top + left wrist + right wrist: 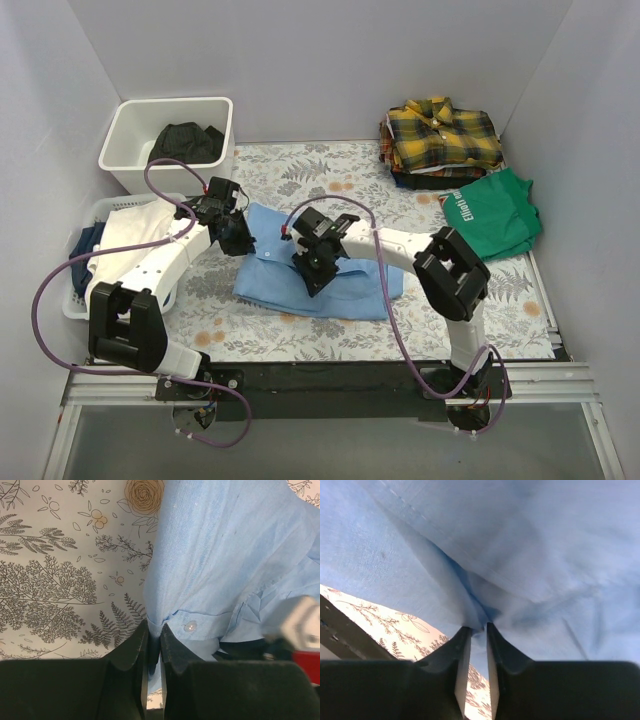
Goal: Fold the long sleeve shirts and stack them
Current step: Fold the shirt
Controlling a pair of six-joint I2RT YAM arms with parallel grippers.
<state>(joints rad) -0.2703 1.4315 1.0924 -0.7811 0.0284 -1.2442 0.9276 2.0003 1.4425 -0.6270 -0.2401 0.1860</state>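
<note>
The light blue long sleeve shirt (320, 285) lies partly folded in the middle of the floral table. My left gripper (238, 236) is shut on its left edge near a button (190, 626), with cloth pinched between the jaws (154, 635). My right gripper (313, 277) is opening at a fold of the same blue shirt (520, 555) near its middle, and the cloth is bunched at the fingertips (479, 629). The yellow-and-black plaid shirt (440, 135) lies folded on a pile at the back right.
A green T-shirt (492, 212) with white lettering lies at the right. A white bin (128, 128) at the back left holds a black garment (186, 142). A white basket (98, 215) at the left holds white and dark blue clothes.
</note>
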